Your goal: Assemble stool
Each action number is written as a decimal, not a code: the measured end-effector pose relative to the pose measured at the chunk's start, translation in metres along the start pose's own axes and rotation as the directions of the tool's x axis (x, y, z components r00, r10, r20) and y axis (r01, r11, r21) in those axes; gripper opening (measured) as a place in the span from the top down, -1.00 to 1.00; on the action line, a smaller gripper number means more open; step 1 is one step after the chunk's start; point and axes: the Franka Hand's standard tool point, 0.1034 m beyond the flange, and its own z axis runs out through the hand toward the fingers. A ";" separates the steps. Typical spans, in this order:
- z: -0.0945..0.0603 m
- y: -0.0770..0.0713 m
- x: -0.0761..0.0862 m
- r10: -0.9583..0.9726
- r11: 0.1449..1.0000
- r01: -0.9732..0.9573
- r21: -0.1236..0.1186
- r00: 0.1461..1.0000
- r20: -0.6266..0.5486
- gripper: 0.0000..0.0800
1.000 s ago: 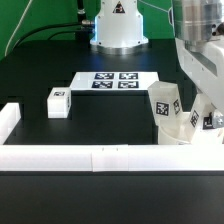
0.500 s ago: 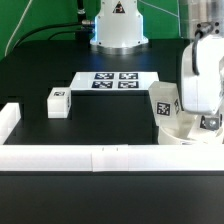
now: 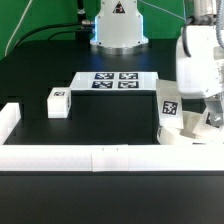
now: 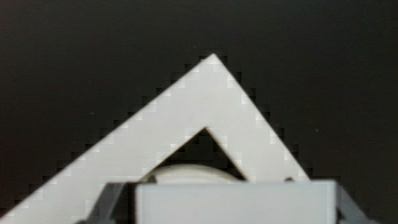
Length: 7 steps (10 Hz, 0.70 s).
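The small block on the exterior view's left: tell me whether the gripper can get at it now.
Probably yes. The block lies alone on the table, nothing over or against it; the rail nearer the camera stands apart. The gripper is across the table by the seat.

table (image 3: 40, 70) — matt black | leg block (image 3: 57, 102) — smooth white plastic | seat (image 3: 195, 136) — white plastic, matt
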 end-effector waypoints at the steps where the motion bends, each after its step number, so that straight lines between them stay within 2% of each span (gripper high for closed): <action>1: 0.000 0.000 0.000 -0.021 1.000 0.021 0.000 1.000 -0.001 0.11; 2: 0.000 0.000 0.000 -0.042 0.999 0.042 0.000 0.999 -0.001 -0.35; 3: 0.000 0.000 0.000 -0.059 0.998 0.059 -0.003 0.998 -0.001 -0.35; 4: -0.003 0.002 -0.003 -0.148 0.989 0.148 -0.022 0.989 0.004 -0.58; 5: -0.012 0.000 -0.009 -0.235 0.971 0.236 -0.026 0.972 0.020 -0.61; 6: -0.021 -0.002 -0.015 -0.335 0.942 0.336 -0.018 0.942 0.035 -0.61; 7: -0.032 -0.002 -0.024 -0.441 0.896 0.443 -0.019 0.896 0.052 -0.62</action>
